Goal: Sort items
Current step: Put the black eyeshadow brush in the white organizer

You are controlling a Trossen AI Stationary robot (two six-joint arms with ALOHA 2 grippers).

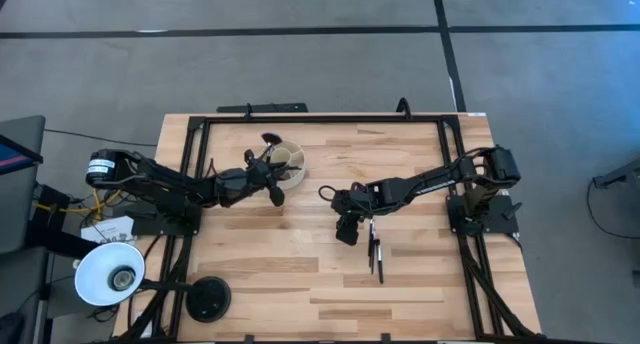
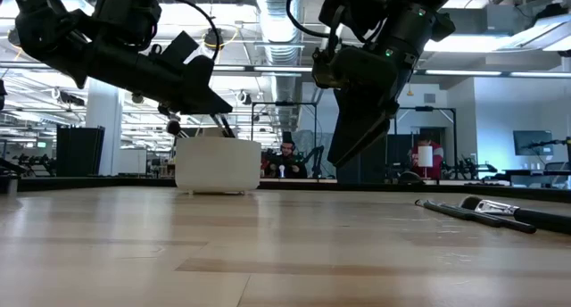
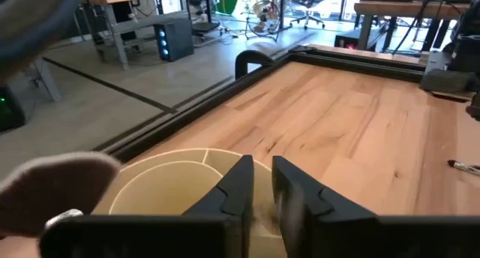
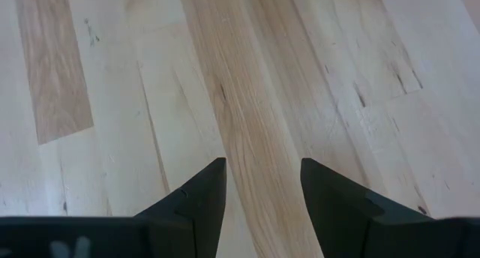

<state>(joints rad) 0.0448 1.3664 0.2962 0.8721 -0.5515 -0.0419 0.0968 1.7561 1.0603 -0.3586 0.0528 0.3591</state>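
Two arms reach over the table (image 1: 300, 274) from above: the left gripper (image 1: 277, 176) sits at the cup (image 1: 290, 161), with brushes (image 1: 376, 256) lying just beside the right gripper (image 1: 347, 230). Level view: brushes (image 2: 477, 213) lie right of it. Left wrist: fingers (image 3: 238, 184) nearly closed over the cup (image 3: 165, 184), whether gripping anything unclear. Right wrist: fingers (image 4: 202, 190) spread above bare wood.

Your left arm reaches in from the left side, stretched nearly flat, its wrist angled down and forward. Your left gripper (image 3: 261, 184) has its fingers (image 3: 238, 184) drawn close, only a narrow slit between the jaws; whether anything sits in that slit can't be made out. Your right arm comes in from the right, elbow bent, wrist tipped steeply down. Your right gripper (image 4: 261, 184) hangs with its jaws spread, nothing between them.
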